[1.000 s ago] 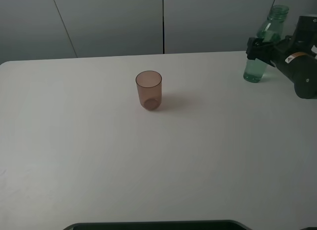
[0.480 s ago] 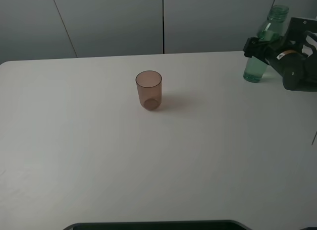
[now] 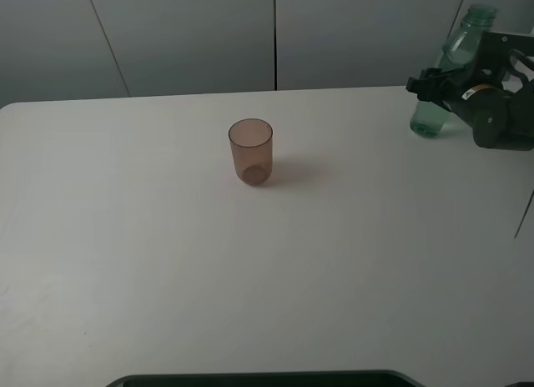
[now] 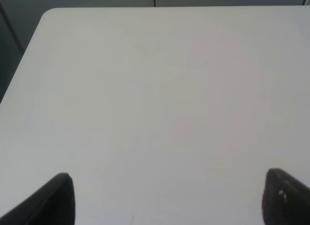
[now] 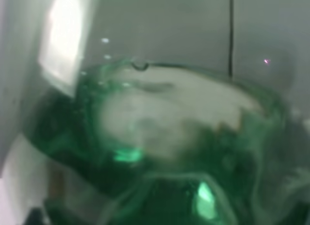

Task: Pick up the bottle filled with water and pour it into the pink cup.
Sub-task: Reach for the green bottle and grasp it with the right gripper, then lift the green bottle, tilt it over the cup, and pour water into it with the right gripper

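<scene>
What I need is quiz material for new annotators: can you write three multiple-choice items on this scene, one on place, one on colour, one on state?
1. Where is the pink cup? A) near the middle of the table B) at its front edge C) at its left edge
2. What tint is the bottle? A) blue B) green C) red
3. What is the bottle's state? A) lying flat B) upright, free C) tilted in the right tool
Key: A, the cup stands mid-table; B, its body looks green; C, its neck leans while the tool clamps it.

green-tinted bottle (image 3: 435, 112), pinkish-brown cup (image 3: 250, 151), seemingly plain white table (image 3: 167, 262).
</scene>
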`<state>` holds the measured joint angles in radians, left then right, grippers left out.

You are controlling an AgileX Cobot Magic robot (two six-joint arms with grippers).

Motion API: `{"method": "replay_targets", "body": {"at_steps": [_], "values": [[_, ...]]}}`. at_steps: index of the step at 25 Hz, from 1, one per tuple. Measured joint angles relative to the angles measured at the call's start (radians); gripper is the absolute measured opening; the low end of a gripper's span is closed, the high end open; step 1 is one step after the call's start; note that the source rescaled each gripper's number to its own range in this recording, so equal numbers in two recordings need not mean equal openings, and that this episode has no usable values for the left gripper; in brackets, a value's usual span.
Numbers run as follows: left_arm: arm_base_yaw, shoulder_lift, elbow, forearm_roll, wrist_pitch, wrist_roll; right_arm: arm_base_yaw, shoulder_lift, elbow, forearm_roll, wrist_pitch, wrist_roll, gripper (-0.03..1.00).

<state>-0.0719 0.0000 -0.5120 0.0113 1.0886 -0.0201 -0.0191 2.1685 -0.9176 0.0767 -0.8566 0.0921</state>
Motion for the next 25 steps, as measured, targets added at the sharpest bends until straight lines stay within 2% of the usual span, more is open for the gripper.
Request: {"method": "replay_targets", "body": {"at_steps": [7,17,20,25], "values": [[0.000,0.000,0.000,0.000,0.000,0.000,0.000,0.002,-0.004,-0.002,0.010,-0.007,0.00],[0.000,0.000,0.000,0.000,0.000,0.000,0.000,-0.002,-0.004,-0.010,0.019,-0.092,0.00],[0.000,0.000,0.000,0.000,0.000,0.000,0.000,-0.023,-0.002,-0.010,0.056,-0.108,0.00],[0.000,0.000,0.000,0.000,0.000,0.000,0.002,-0.122,0.009,-0.052,0.180,-0.115,0.00]]}}
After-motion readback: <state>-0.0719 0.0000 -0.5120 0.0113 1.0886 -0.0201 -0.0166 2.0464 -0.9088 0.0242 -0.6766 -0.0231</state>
